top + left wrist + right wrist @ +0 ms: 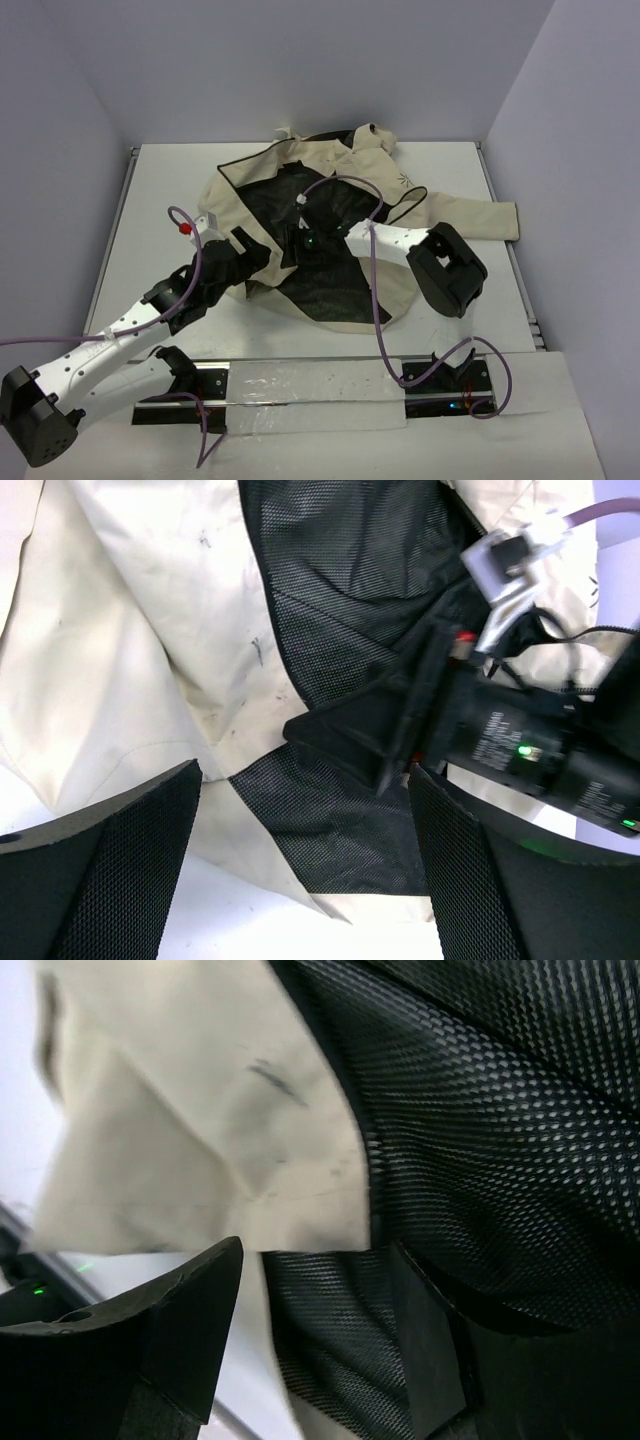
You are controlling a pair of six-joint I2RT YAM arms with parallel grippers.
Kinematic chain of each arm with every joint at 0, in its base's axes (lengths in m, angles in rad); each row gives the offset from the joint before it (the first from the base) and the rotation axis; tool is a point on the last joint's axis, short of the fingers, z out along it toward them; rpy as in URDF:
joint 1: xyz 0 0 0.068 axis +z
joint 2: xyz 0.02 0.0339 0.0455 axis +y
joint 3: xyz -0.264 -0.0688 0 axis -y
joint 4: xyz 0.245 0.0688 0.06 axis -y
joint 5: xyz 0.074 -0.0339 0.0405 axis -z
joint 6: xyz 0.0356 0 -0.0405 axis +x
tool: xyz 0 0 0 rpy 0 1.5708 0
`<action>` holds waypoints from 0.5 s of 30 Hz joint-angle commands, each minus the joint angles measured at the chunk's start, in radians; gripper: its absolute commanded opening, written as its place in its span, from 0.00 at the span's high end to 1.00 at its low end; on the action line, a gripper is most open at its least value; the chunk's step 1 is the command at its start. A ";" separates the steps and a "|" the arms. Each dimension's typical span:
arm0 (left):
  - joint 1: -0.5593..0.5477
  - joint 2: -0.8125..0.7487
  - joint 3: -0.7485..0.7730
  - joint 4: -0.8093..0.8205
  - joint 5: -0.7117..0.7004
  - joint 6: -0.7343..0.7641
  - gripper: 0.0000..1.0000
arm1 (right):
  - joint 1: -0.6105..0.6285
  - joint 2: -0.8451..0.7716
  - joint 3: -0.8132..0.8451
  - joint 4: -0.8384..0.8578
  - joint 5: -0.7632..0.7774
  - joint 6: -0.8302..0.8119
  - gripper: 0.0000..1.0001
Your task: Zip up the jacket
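— Hovering wide open, the left gripper holds nothing; the jacket lies spread open just beneath it.
— And the right gripper?
— Partly open, clamping nothing. Its fingers straddle the edge of the black lining, just ahead of the left gripper.

Even, soft overhead light — faint shadows, blurred near fingers in wrist views.

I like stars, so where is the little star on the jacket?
In the top view, the star sits on the jacket, on its beige chest at the far right, near the hood, where the outstretched sleeve starts.
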 commanded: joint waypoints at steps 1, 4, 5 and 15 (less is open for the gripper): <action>0.007 -0.003 0.006 -0.007 -0.009 -0.017 0.10 | 0.000 0.032 0.041 -0.010 0.014 -0.014 0.32; 0.009 -0.011 0.007 -0.009 -0.011 -0.014 0.10 | 0.001 0.043 0.035 -0.003 0.005 -0.012 0.33; 0.010 -0.014 0.007 -0.011 -0.012 -0.012 0.10 | 0.002 0.047 0.036 -0.004 0.002 -0.011 0.35; 0.018 -0.021 0.019 -0.029 -0.017 -0.004 0.10 | 0.002 0.067 0.059 0.018 -0.008 0.005 0.62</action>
